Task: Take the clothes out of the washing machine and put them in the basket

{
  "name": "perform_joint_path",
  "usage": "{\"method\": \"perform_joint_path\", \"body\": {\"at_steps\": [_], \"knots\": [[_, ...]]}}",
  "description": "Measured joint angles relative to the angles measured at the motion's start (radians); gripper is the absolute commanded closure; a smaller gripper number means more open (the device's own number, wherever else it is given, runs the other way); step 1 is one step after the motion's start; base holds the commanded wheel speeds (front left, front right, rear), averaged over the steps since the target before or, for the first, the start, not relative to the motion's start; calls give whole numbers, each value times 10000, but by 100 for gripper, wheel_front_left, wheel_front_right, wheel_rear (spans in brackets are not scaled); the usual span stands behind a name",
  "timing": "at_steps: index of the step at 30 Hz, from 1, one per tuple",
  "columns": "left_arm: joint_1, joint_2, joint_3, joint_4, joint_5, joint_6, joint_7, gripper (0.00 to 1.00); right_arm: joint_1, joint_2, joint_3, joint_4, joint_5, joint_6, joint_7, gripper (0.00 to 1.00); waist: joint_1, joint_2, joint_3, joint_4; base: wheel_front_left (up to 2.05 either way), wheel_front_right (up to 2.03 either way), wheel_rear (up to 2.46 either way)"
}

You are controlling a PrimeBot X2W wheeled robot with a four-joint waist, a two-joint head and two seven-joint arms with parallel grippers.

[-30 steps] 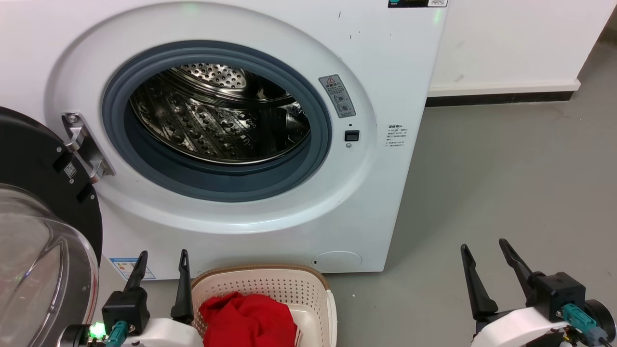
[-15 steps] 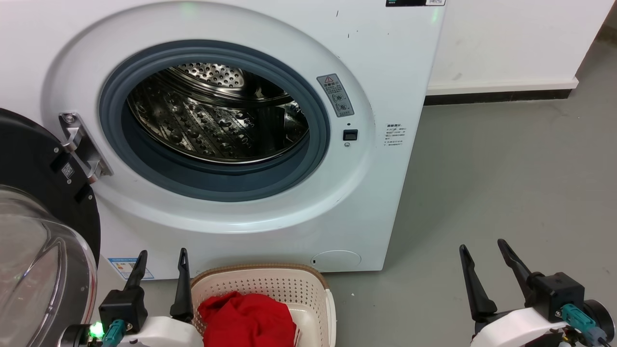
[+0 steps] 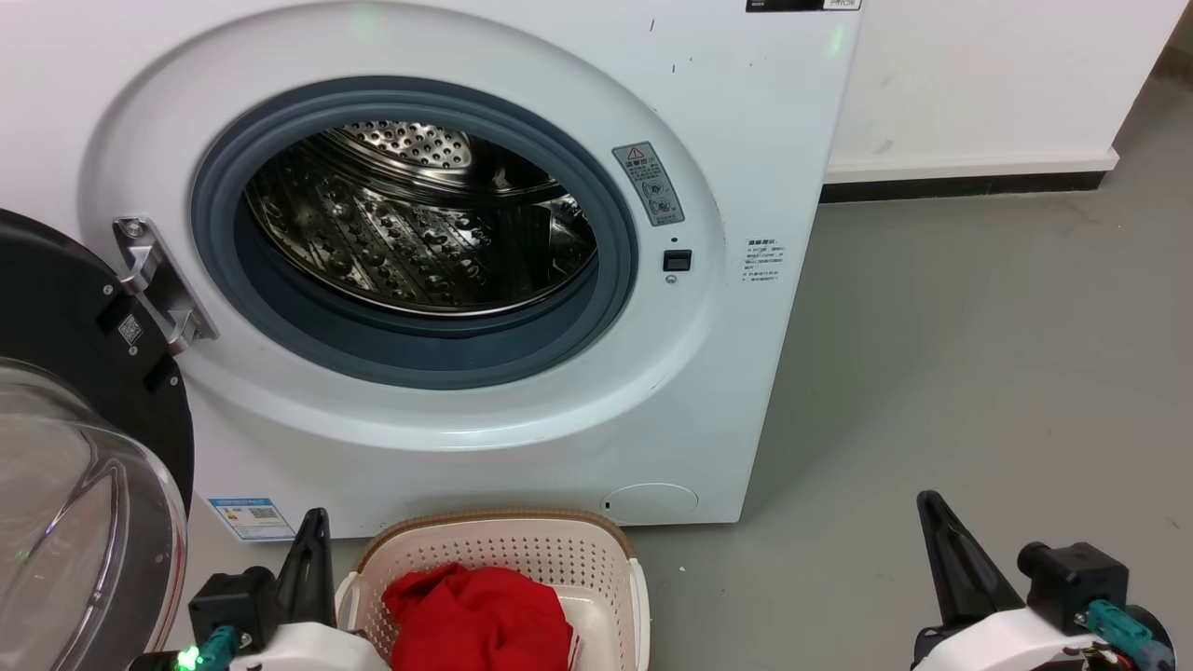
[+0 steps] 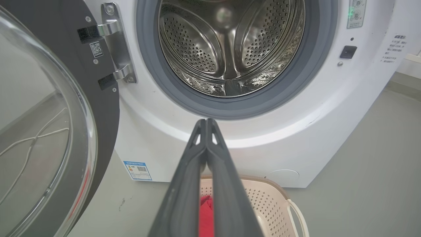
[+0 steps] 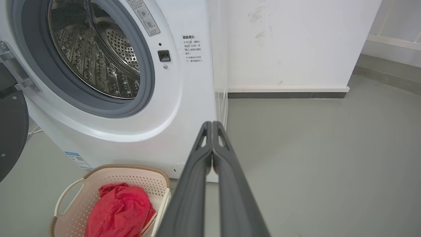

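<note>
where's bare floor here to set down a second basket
Widest free patch: the grey floor right of the washing machine, bordered by the wall skirting behind and the right claw in front. A narrower strip lies between the basket and that claw. Crowded on the left: the open door, left claw and basket holding the clothes sit close together.

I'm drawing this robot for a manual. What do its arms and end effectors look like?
The left end effector and right end effector each have two long, tapered dark grey fingers on a black block. Behind sits a glossy white forearm shell with a teal cable connector. A green light glows on the left wrist.
</note>
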State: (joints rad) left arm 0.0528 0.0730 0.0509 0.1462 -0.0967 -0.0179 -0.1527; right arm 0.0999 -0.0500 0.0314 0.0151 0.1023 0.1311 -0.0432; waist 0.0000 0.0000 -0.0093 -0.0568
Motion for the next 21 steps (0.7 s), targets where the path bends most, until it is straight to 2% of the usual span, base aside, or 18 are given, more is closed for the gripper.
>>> {"method": "perform_joint_path", "body": {"at_steps": [21], "knots": [[-312,-67,134,209,-4059,-278,658,100,-408,-194,-63,614,4314,0,182,100,1,0,20,98,0,0,0]]}}
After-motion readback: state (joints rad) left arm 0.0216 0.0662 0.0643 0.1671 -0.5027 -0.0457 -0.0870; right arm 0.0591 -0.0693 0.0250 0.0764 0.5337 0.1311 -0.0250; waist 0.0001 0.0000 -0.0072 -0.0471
